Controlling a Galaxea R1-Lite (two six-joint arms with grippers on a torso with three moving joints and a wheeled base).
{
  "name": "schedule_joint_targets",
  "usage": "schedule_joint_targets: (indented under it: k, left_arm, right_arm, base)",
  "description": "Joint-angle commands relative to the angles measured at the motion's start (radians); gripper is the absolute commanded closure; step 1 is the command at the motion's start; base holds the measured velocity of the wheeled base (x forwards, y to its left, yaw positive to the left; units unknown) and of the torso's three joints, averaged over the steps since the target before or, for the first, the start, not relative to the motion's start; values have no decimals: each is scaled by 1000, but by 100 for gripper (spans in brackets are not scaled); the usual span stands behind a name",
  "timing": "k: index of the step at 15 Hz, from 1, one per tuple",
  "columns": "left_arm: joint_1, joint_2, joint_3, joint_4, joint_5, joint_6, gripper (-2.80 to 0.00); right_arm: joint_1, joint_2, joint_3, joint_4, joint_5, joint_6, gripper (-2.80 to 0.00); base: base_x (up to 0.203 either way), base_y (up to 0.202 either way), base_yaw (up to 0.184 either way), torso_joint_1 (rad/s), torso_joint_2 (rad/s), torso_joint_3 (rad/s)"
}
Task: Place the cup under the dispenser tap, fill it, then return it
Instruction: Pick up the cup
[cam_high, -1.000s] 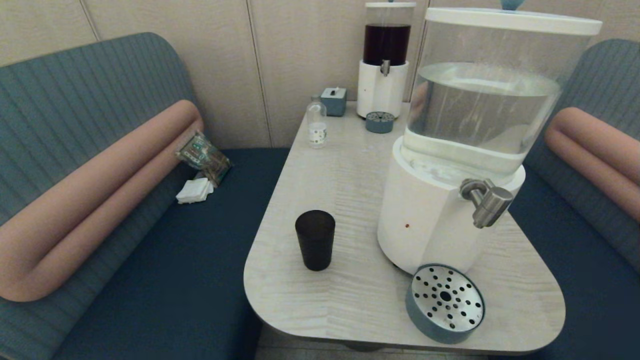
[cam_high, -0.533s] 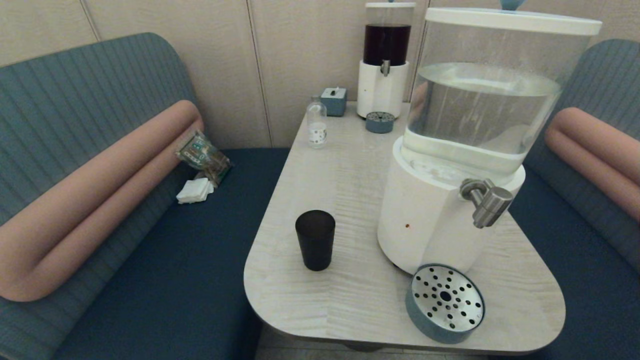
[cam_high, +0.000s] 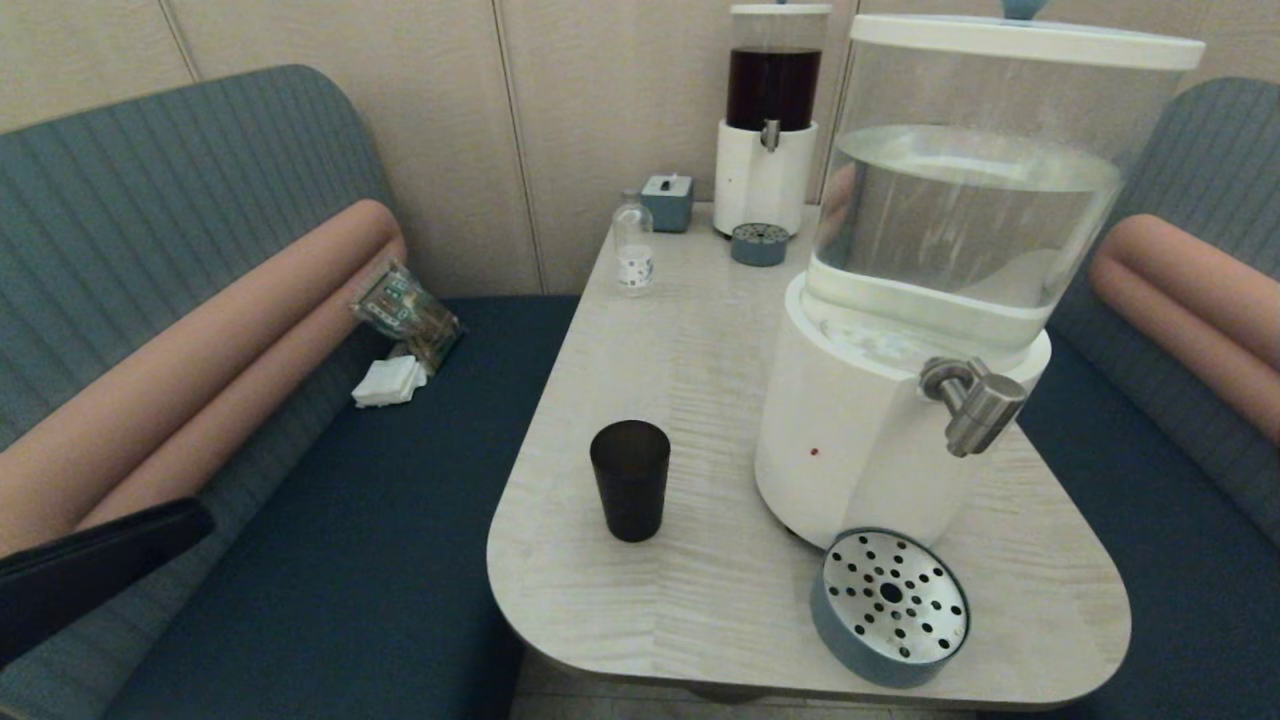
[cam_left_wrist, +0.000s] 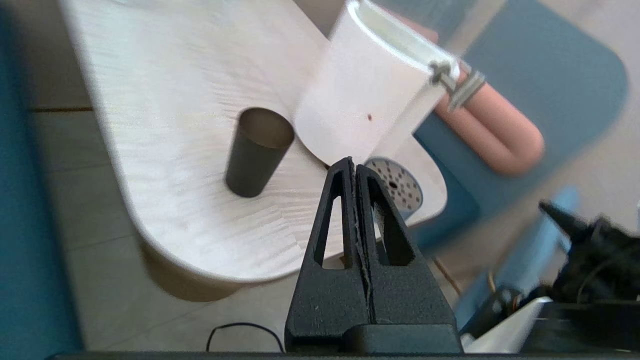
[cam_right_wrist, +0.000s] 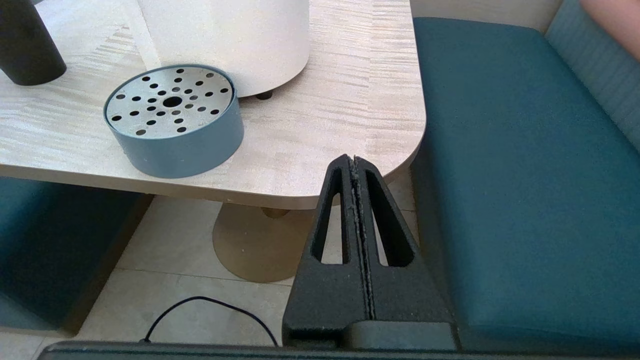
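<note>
Left hand (cam_left_wrist: 354, 167) (closed) beside table (cam_left_wrist: 165, 75)

No readable text is showing anywhere. The small clear bottle (cam_high: 633, 245) is wearing a white label with dark marks too small to make out, and the printed packet (cam_high: 406, 312) lying on the bench seat is showing only illegible print.
</note>
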Motion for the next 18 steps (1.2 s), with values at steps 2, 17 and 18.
schedule_joint_targets:
  k: [2,17,18]
  left_arm:
    - [2,391,136,-597,-83,20,0]
    - [47,1104,148,-1107,-388,408,0]
    - [47,1121,124,-1107,-388,407,0]
  right_arm:
    - [0,-2,2,0,0,0,0]
    - [0,-2,1,0,0,0,0]
    - [0,-2,1,0,0,0,0]
  base:
    - [0,0,0,0,0,0]
    - [0,0,0,0,0,0]
    - [0,0,0,0,0,0]
